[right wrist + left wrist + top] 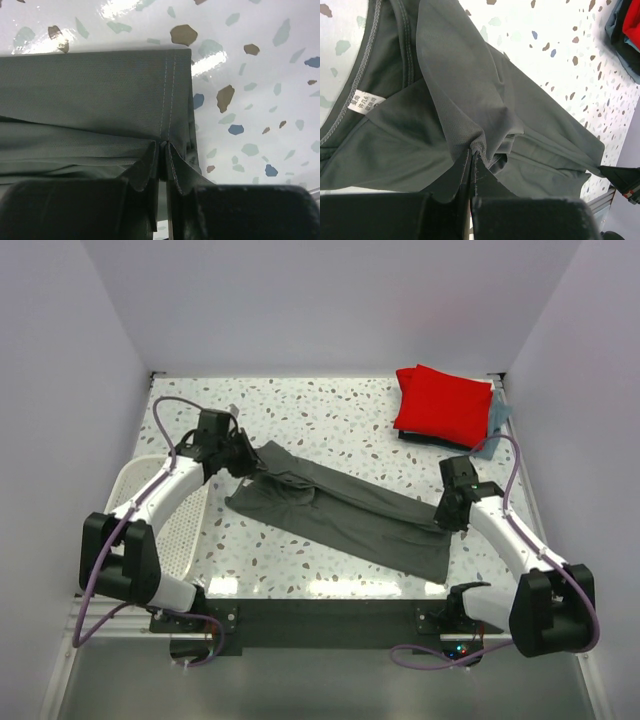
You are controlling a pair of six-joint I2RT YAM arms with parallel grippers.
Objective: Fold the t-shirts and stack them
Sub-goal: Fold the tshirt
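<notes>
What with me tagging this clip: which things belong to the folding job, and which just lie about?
Job: dark grey t-shirt, pinched by left claw and right claw; red t-shirt; blue-grey t-shirt.
Lying about: white basket.

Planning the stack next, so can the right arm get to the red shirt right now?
Not freely, I'd say: the right gripper is shut on the hem of the grey shirt. Otherwise the table between it and the red shirt looks bare.
</notes>
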